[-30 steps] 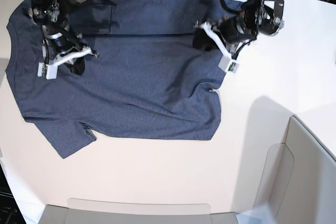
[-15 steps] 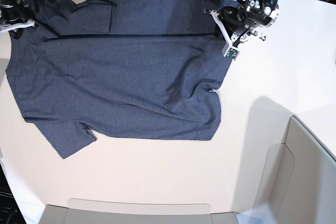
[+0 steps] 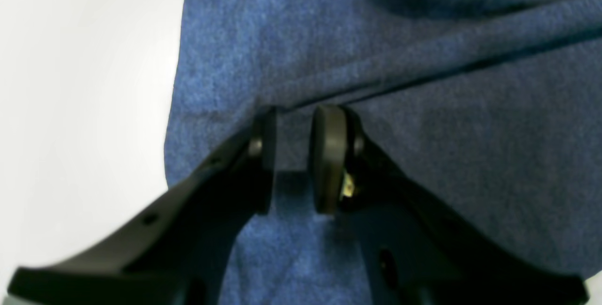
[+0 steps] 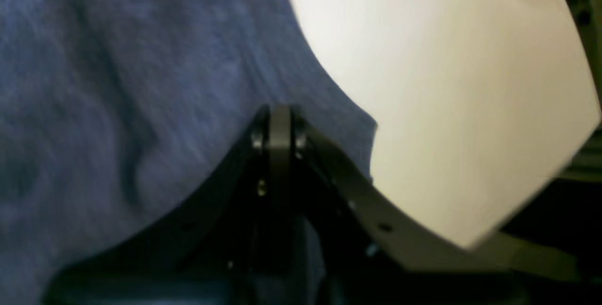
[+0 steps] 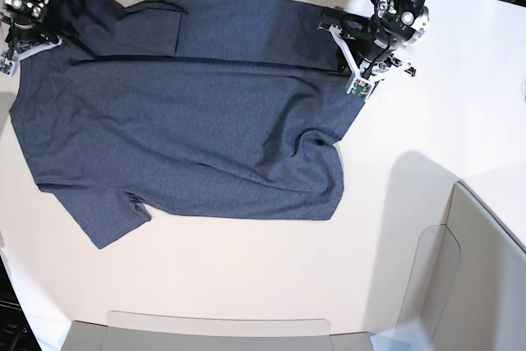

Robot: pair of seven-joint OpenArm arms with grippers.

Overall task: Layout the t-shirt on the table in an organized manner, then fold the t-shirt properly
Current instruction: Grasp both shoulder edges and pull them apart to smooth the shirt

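Two arms sit at the far corners of the t-shirt (image 5: pixel 189 113), which lies mostly spread on the table (image 5: pixel 246 277).

We judge one long fold made along the far edge, a band of cloth doubled over the body; the sleeve nearest the camera (lower left in the base view) lies unfolded and the hem is rumpled, so most folding remains. Our left gripper (image 3: pixel 291 154) has its jaws partly apart over the fold line, holding the shirt's cloth. Our right gripper (image 4: pixel 278 129) is closed at the shirt's edge; we cannot tell if cloth is pinched.
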